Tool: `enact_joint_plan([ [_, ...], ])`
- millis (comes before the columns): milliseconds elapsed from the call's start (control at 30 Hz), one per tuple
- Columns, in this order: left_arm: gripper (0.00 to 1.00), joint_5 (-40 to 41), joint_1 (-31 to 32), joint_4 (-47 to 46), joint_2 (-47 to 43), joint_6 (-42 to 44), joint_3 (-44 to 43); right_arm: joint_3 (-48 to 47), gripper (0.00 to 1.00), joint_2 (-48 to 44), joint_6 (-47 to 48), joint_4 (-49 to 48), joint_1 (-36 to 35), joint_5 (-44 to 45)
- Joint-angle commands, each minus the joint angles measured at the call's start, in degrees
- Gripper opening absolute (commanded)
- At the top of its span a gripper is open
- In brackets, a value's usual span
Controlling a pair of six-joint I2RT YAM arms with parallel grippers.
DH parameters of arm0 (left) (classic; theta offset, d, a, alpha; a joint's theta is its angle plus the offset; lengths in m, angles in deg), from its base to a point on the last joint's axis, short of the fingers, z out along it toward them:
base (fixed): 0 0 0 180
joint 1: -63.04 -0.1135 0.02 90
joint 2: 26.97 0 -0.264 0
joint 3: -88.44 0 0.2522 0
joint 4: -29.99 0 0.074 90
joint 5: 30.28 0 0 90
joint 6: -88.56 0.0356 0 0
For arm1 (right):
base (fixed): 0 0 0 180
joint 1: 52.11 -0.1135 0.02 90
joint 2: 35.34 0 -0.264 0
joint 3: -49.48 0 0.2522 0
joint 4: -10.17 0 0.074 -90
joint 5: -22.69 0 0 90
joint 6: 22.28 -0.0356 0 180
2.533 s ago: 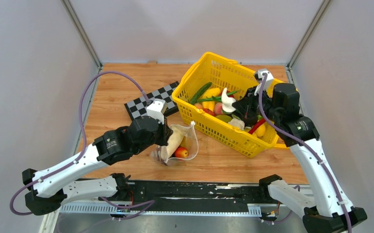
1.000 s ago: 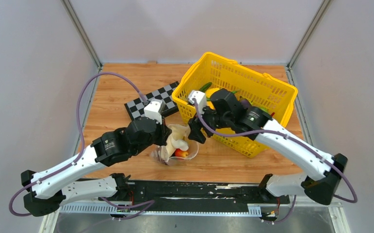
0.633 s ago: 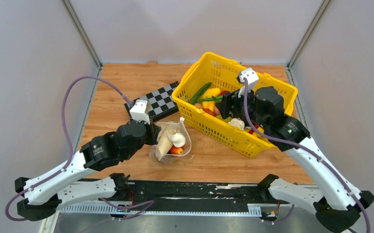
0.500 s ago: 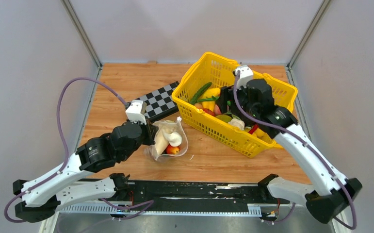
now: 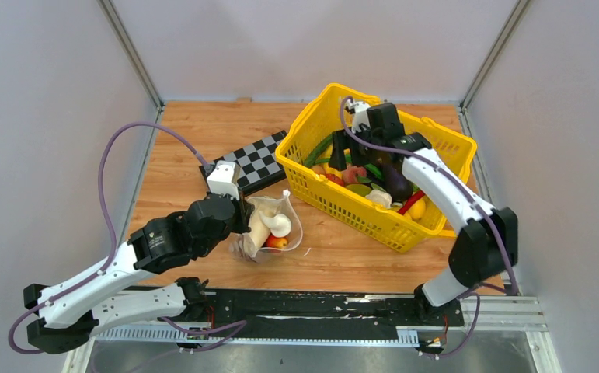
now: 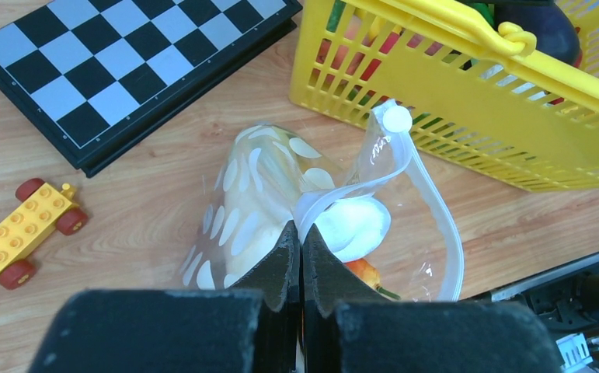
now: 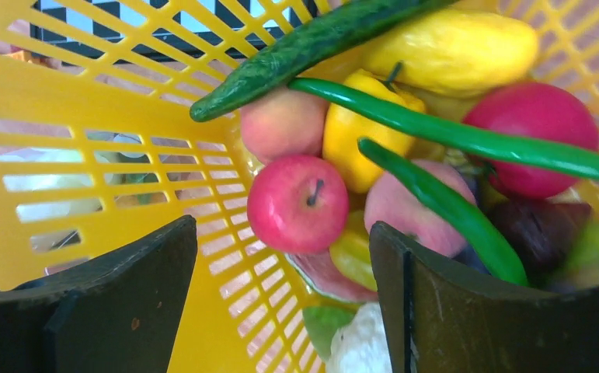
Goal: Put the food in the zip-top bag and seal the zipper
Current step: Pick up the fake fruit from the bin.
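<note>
The dotted clear zip-top bag [image 5: 271,225] [image 6: 259,183] lies on the table in front of the basket, its mouth held up. My left gripper [image 5: 242,218] [image 6: 301,235] is shut on the bag's rim. The zipper [image 6: 439,221] curves round the open mouth. Food in the bag: a long cream-white vegetable [image 5: 258,231] [image 6: 248,233], a white piece [image 5: 281,224] [image 6: 356,225] and an orange-red fruit [image 5: 276,242] [image 6: 363,271]. My right gripper [image 5: 341,152] [image 7: 283,230] hangs open inside the yellow basket [image 5: 362,208] [image 7: 117,97], just above a red apple [image 7: 297,203], holding nothing.
The basket also holds a cucumber [image 7: 311,47], green beans [image 7: 451,136], yellow pieces [image 7: 459,50], a peach [image 7: 283,123] and a dark eggplant [image 5: 396,181]. A checkerboard [image 5: 248,165] [image 6: 117,74] lies behind the bag. A yellow brick car [image 6: 22,233] sits to its left.
My right gripper left the bag's mouth, swung back over the basket and opened wider. The white piece now lies in the bag. My left gripper drew the bag slightly left.
</note>
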Motion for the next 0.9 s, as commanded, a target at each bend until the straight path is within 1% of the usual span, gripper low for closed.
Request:
enact_joint_plan([
  [0, 0.0, 1.9, -0.1, -3.7, -0.6, -0.2, -0.7, -6.6, 0.82, 9.5, 3.9, 5.3, 0.7, -15.0],
  [67, 0.0, 2.2, -0.1, -3.8, -0.7, 0.1, -0.5, -9.6, 0.82, 14.3, 4.0, 8.7, 0.5, -15.8],
  [133, 0.0, 2.3, -0.1, -3.8, -0.7, 0.4, -0.6, -13.1, 0.83, 19.6, 7.1, 12.3, -0.2, -14.6],
  [233, 0.0, 2.4, -0.2, -3.6, -0.8, 0.7, -0.7, -16.3, 0.84, 24.6, 7.7, 15.6, -0.8, -10.9],
  [333, 0.0, 2.3, -0.1, -3.8, -0.9, 0.6, -0.6, -17.3, 0.85, 27.6, 7.8, 16.7, -1.8, -6.0],
  [433, 0.0, 1.4, -0.2, -4.5, -0.7, 0.8, -0.2, -15.6, 0.84, 28.1, 7.2, 12.3, -1.9, -7.8],
  [467, 0.0, 1.0, -0.2, -4.8, -0.5, 0.9, -0.1, -15.0, 0.78, 27.9, 6.8, 11.5, -1.9, -9.6],
  [567, 0.0, 0.1, -0.2, -4.9, 0.1, 1.0, -0.4, -13.9, 0.52, 26.7, 6.2, 10.7, -1.9, -11.2],
  [633, 0.0, -0.5, -0.2, -4.8, 0.3, 1.0, -0.4, -13.2, 0.4, 25.0, 6.0, 10.7, -1.8, -11.0],
  [700, 0.0, -0.6, -0.2, -4.9, 0.3, 0.9, -0.4, -12.0, 0.34, 22.4, 6.0, 10.9, -1.6, -10.9],
  [767, 0.0, -0.6, -0.2, -5.0, 0.2, 0.9, -0.3, -10.7, 0.25, 20.0, 6.0, 10.7, -1.2, -11.2],
  [867, 0.0, -0.9, -0.3, -5.6, 0.4, 0.9, -0.3, -8.3, 0.24, 15.5, 5.7, 9.8, -0.4, -11.0],
])
